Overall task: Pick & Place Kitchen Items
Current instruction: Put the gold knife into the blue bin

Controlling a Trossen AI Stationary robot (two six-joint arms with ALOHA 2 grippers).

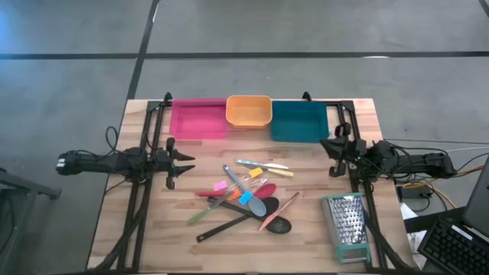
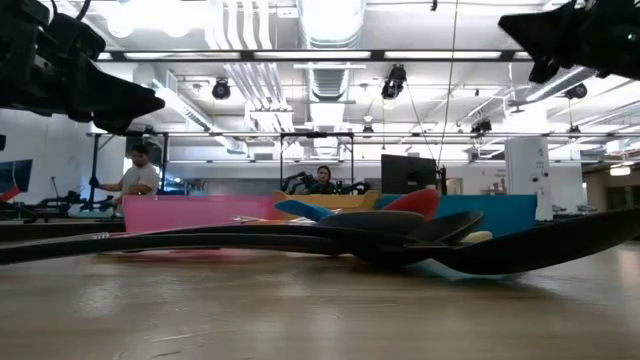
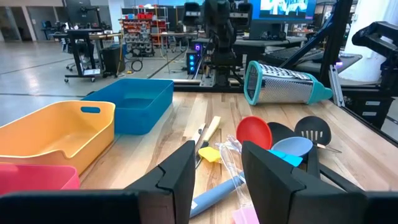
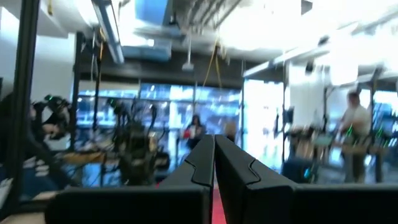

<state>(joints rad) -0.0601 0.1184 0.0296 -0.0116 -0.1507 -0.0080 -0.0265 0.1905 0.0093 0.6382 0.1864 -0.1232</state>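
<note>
1. The left gripper hangs over the left part of the light wooden table, its fingers parted with nothing between them, aimed toward the middle.
2. Along the table's far edge stand three bins in a row: the pink bin, the orange bin and the teal bin.
3. The kitchen items lie in a loose pile at the table's middle, near the front of the bins: a red spatula, black slotted spoons, a blue spoon and yellow-handled pieces, several crossing one another.
4. A metal grater with green trim lies flat near the front right corner, apart from the pile.
5. The right gripper is held above the right side, beside the teal bin, fingers pressed together and empty.
6. Beyond the table is grey floor with dark lines; the low view shows a workshop hall with ceiling pipes, lamps and two people at benches.
</note>
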